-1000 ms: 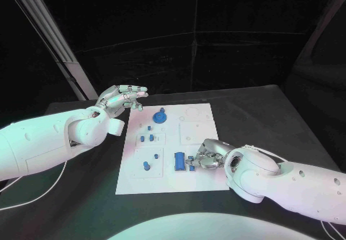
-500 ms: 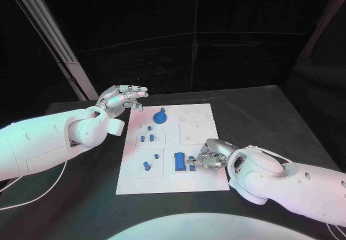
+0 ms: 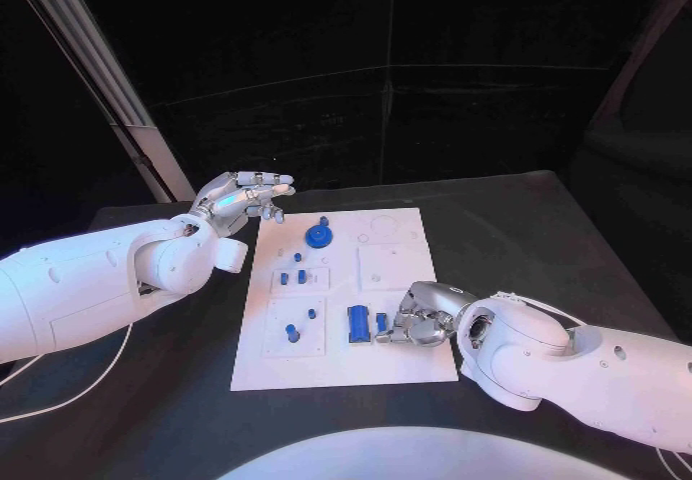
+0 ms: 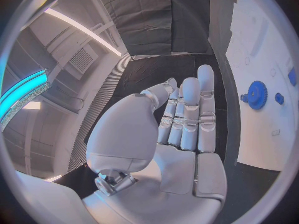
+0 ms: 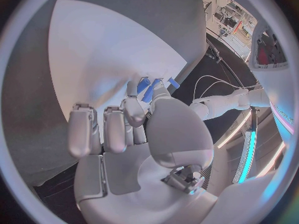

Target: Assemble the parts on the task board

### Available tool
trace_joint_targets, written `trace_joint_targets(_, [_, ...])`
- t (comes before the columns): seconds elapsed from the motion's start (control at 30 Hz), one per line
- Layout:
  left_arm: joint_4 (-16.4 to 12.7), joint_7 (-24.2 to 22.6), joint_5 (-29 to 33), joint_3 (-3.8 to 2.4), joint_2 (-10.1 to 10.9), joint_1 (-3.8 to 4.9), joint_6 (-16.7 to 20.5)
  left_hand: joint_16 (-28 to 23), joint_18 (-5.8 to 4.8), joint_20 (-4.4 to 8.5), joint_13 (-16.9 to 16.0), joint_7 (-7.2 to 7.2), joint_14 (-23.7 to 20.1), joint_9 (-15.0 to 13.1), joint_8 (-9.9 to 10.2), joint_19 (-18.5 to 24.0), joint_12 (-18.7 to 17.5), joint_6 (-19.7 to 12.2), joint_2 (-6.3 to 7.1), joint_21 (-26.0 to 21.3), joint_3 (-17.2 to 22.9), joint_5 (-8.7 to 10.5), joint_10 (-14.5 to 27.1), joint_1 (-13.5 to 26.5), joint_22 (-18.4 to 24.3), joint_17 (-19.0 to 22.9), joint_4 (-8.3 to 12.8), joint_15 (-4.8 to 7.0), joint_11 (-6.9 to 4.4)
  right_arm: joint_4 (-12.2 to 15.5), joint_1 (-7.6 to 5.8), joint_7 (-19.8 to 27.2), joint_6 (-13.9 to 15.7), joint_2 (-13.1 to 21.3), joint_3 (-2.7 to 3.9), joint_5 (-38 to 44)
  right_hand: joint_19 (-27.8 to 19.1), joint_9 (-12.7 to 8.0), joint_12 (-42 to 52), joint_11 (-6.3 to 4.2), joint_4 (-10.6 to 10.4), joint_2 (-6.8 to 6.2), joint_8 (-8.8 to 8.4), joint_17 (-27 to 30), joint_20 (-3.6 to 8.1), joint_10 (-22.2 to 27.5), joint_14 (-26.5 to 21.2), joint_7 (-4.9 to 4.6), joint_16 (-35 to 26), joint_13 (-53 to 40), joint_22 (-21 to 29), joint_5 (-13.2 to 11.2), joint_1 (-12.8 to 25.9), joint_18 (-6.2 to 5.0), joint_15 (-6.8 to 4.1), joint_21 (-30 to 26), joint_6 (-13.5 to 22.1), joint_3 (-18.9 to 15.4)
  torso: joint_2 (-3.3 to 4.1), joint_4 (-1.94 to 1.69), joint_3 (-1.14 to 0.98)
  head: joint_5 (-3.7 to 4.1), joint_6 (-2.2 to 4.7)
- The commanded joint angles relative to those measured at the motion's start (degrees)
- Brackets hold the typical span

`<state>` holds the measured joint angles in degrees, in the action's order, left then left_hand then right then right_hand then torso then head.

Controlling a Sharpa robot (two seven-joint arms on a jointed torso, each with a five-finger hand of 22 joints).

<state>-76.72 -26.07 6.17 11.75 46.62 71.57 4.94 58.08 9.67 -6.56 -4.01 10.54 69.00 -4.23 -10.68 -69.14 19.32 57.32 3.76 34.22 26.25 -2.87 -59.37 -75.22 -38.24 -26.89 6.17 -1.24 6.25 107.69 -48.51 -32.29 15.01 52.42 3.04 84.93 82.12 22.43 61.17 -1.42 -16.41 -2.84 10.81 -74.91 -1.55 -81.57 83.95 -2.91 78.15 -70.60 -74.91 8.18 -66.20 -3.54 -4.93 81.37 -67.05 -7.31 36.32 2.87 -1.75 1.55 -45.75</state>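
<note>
The white task board (image 3: 397,368) lies in the middle of the black table. A blue gear (image 3: 319,236) (image 4: 256,93) stands at its far end, and a blue block (image 3: 358,322) lies nearer me. My right hand (image 3: 415,322) (image 5: 140,134) is held above the board just right of the block. Its thumb and a finger are closed near a small blue part (image 3: 382,322) (image 5: 147,90). My left hand (image 3: 245,194) (image 4: 184,129) hovers off the board's far left corner, fingers apart and holding nothing.
Several small blue parts (image 3: 296,275) stand in the board's left column, with more (image 3: 293,330) nearer me. A slanted metal post (image 3: 123,100) rises behind my left arm. Bare black table (image 3: 548,240) lies to the right of the board.
My right hand has barely moved, with its fingers closed near the small blue part beside the block. The left hand has stayed where it was.
</note>
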Motion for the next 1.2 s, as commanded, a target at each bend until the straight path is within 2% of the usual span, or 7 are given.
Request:
trace_joint_targets(0.03, [0.02,-0.1,0.1,-0.04,-0.07,0.07,-0.59,-0.08,0.78,-0.06,0.05,0.03,-0.46,0.09,-0.24,0.52,0.21,-0.43,-0.23,-0.35,-0.06,-0.39,0.43,-0.31,0.06,0.07,0.4,0.12,0.05,0.01,-0.06,1.33,-1.02,0.05,0.01,-0.17,-0.52,0.1,-0.38,0.17,0.04,0.35,0.23,-0.33,-0.04,0.33,3.24,-0.03,-0.28,0.05,-1.15,-0.27,-0.12,0.06,0.09,-0.3,0.32,-0.42,0.05,-0.07,0.0,0.04,-0.01])
trace_joint_targets(0.33, [0.06,-0.06,0.1,-0.04,-0.12,0.07,-0.62,-0.08,0.78,-0.06,0.05,0.03,-0.46,0.09,-0.24,0.52,0.21,-0.43,-0.23,-0.35,-0.06,-0.39,0.43,-0.31,0.06,0.07,0.4,0.12,0.05,-0.91,-0.06,0.51,-2.15,-0.12,0.01,-0.19,-0.48,0.2,-0.22,0.15,0.05,1.3,0.33,-0.41,-0.06,0.28,3.27,-0.01,-0.22,-0.11,-1.22,-0.01,-0.56,0.07,0.09,-0.27,0.32,-0.58,0.07,-0.06,0.01,-0.02,-0.03])
trace_joint_targets(0.57, [0.06,-0.02,0.1,-0.04,-0.17,0.07,-0.65,-0.08,0.78,-0.06,0.07,0.04,-0.51,0.1,-0.26,0.56,0.25,-0.46,-0.28,-0.37,-0.05,-0.39,0.49,-0.33,0.07,0.12,0.44,0.11,0.06,-2.32,-0.07,-0.26,-2.89,-0.84,0.01,-0.19,-0.4,0.34,-0.02,0.1,0.12,2.79,0.48,-0.53,-0.05,0.18,3.32,0.05,-0.13,-0.31,-1.34,0.58,-1.41,0.1,0.05,-0.22,0.29,-0.67,0.1,-0.12,0.0,-0.07,-0.04])
trace_joint_targets(0.77, [0.09,0.03,0.1,-0.04,-0.2,0.07,-0.67,-0.08,0.78,-0.06,0.07,0.04,-0.52,0.1,-0.26,0.56,0.25,-0.46,-0.3,-0.37,-0.05,-0.39,0.5,-0.33,0.08,0.13,0.44,0.11,0.06,-3.13,-0.07,-0.3,-4.21,-1.38,0.01,-0.2,-0.43,0.46,0.01,0.09,0.9,3.0,0.57,-0.49,-0.02,0.18,3.31,0.05,-0.17,-0.41,-1.31,0.85,-3.18,0.09,0.03,-0.27,0.4,-1.07,0.09,-0.06,-0.03,-0.11,-0.1])
trace_joint_targets(0.9, [0.11,0.06,0.1,-0.04,-0.24,0.07,-0.7,-0.08,0.78,-0.06,0.07,0.03,-0.54,0.1,-0.27,0.57,0.27,-0.48,-0.32,-0.37,-0.02,-0.42,0.52,-0.39,0.08,0.15,0.49,0.11,0.06,-3.37,-0.07,-0.23,-5.03,-1.56,0.01,-0.2,-0.5,0.55,-0.08,0.12,1.79,2.76,0.62,-0.42,-0.03,0.24,3.29,-0.01,-0.26,-0.42,-1.22,-0.38,-4.9,0.07,0.06,-0.35,0.53,-1.58,0.03,0.04,-0.02,-0.12,-0.07])
trace_joint_targets(1.03, [0.13,0.1,0.1,-0.04,-0.29,0.07,-0.74,-0.07,0.79,-0.05,0.08,0.03,-0.57,0.1,-0.28,0.59,0.29,-0.49,-0.34,-0.38,0.02,-0.45,0.55,-0.48,0.08,0.18,0.57,0.13,0.05,-3.61,-0.07,-0.09,-5.49,-1.61,0.01,-0.2,-0.55,0.68,-0.21,0.19,2.46,2.88,0.72,-0.38,-0.08,0.3,3.28,-0.09,-0.32,-0.44,-1.18,-3.57,-6.32,0.05,0.11,-0.43,0.62,-2.48,0.03,0.07,-0.04,-0.09,-0.05])
trace_joint_targets(1.2, [0.13,0.12,0.1,-0.04,-0.29,0.07,-0.75,-0.07,0.79,-0.05,0.08,0.03,-0.57,0.1,-0.28,0.59,0.29,-0.49,-0.34,-0.38,0.02,-0.45,0.55,-0.48,0.08,0.18,0.57,0.13,0.05,-3.4,-0.07,1.18,-4.02,-1.38,0.01,-0.62,-0.68,0.73,-0.57,0.31,1.87,2.59,0.71,-0.15,-0.16,0.45,3.23,-0.17,-0.53,-0.27,-0.99,-5.03,-5.6,0.01,0.18,-0.59,0.83,-3.92,-0.03,0.01,-0.01,-0.02,0.11])
